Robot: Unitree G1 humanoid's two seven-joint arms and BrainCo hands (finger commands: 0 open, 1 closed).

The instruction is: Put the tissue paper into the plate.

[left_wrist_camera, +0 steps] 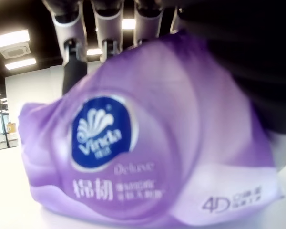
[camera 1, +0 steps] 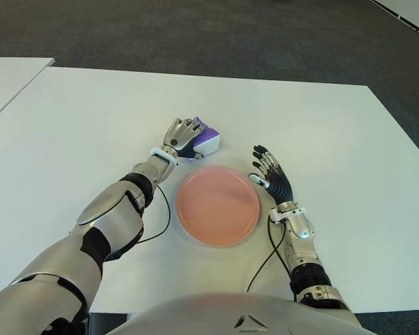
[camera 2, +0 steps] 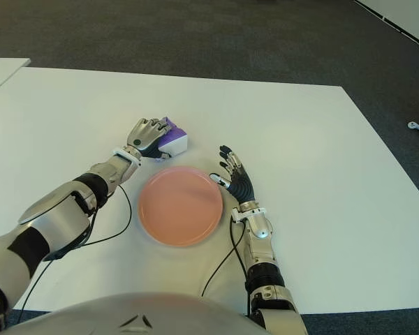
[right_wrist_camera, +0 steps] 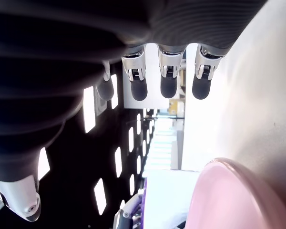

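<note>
A purple and white tissue pack (camera 1: 209, 140) lies on the white table (camera 1: 349, 139) just beyond the pink plate (camera 1: 217, 204). My left hand (camera 1: 184, 132) lies over the pack's near-left side with its fingers curled around it. In the left wrist view the pack (left_wrist_camera: 148, 152) fills the picture, its underside on the table and the fingers (left_wrist_camera: 107, 28) hooked over its top. My right hand (camera 1: 269, 172) shows just right of the plate, fingers spread and holding nothing. The plate has nothing in it.
A second white table (camera 1: 7, 80) stands at the far left, across a narrow gap. Dark carpet (camera 1: 230, 35) lies beyond the far table edge. Thin black cables (camera 1: 164, 222) trail from both wrists beside the plate.
</note>
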